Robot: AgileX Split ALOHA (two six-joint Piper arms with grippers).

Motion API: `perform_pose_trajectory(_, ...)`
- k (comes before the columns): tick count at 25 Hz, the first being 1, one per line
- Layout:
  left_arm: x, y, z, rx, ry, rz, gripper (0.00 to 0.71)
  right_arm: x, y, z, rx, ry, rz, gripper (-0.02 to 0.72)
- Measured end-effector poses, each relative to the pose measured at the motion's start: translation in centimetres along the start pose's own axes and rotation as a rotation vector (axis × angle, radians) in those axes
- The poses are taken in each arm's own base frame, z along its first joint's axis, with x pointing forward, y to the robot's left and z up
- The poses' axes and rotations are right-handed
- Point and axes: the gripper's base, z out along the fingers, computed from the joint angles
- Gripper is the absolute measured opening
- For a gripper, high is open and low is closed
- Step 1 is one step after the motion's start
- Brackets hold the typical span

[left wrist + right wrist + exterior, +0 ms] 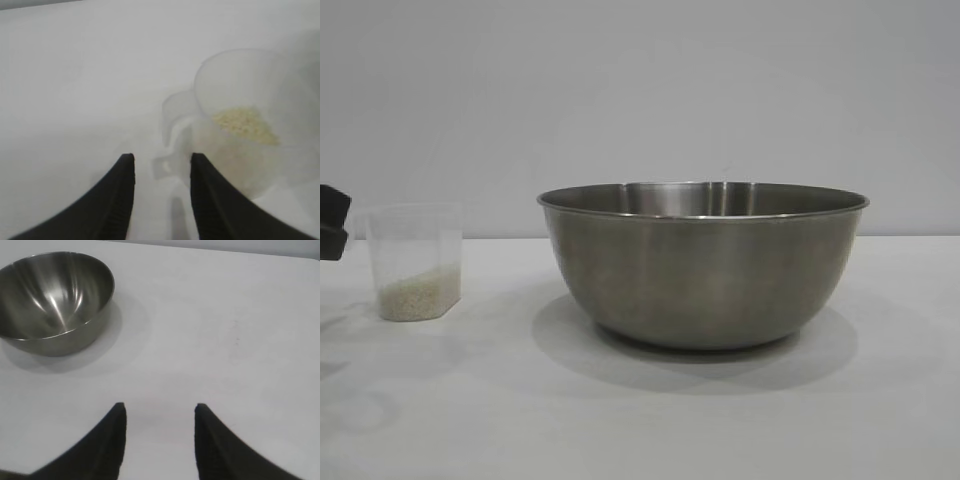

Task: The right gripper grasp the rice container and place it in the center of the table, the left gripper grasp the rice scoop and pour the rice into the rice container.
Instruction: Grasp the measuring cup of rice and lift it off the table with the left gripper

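White table (640, 420), rice scoop (240, 130) just ahead of the parted, empty left end effector (161, 165).

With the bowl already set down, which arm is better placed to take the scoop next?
Left. The left gripper is open right beside the rice scoop, its handle just ahead of the fingers. The right gripper is open over bare table, apart from the rice container.

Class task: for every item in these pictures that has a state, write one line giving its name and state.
Large round stainless-steel bowl: upright on the white table, empty.
Small clear plastic measuring cup: upright, holding off-white rice at its bottom.
Left gripper: open, near the cup's handle, holding nothing.
Right gripper: open, empty, apart from the bowl.
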Motion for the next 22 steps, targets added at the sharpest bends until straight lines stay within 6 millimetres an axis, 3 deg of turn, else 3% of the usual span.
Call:
perform_pose_trajectory(11,1.3,0.0,0.5,-0.002,0.036,0.005,0.225,0.0,0.0,0.0,0.0,0.0,0.0,0.263)
perform_pose_trajectory(22,-0.5,-0.2,2.5,0.001,-0.05,0.0,0.225,0.0,0.0,0.0,0.0,0.0,0.0,0.263)
